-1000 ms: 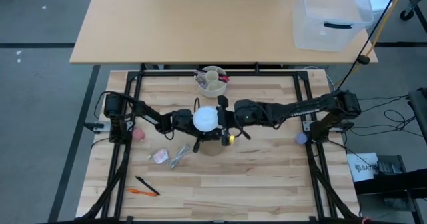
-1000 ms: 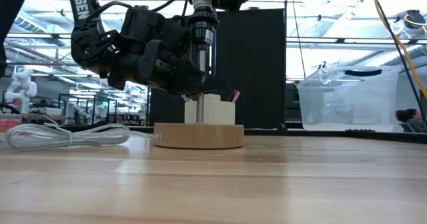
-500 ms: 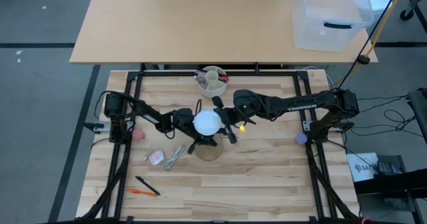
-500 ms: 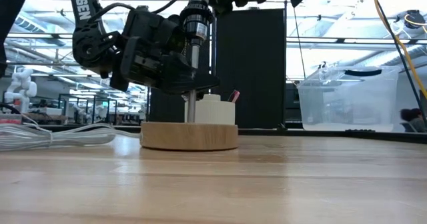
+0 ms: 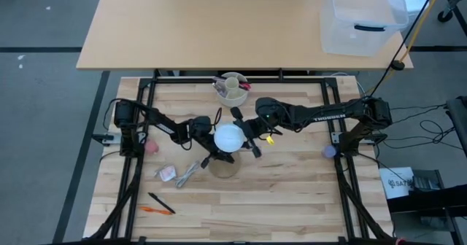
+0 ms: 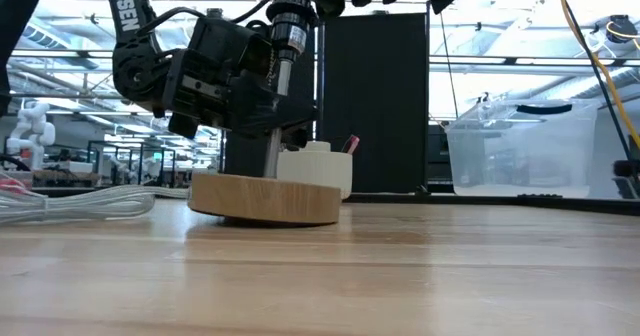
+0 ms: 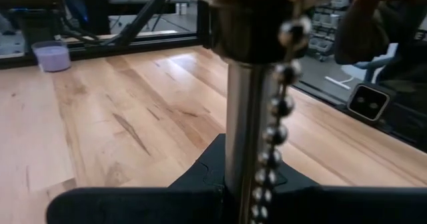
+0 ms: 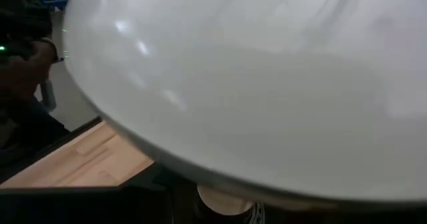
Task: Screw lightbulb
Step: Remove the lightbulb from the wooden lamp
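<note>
Lightbulb (image 5: 229, 137) sits atop the lamp's metal stem (image 7: 244, 134) mid-worktop (image 5: 292, 194) — right claw (image 5: 244, 137) part shut at its neck, left claw (image 5: 209, 141) clamped on the stem; wooden base (image 6: 264, 197) tilted, one edge lifted.

1. Your high view looks straight down on the whole desk (image 5: 292, 201), with both arms reaching in from either side.
2. Your low view sits at desk-top height, facing level across the planks into the room; it shares the wooden lamp base (image 6: 265, 196) with the high view.
3. Your left wrist view sits very close to the lamp's metal stem (image 7: 247, 124).
4. Your right wrist view is nearly filled by the lightbulb (image 8: 267, 84).
</note>
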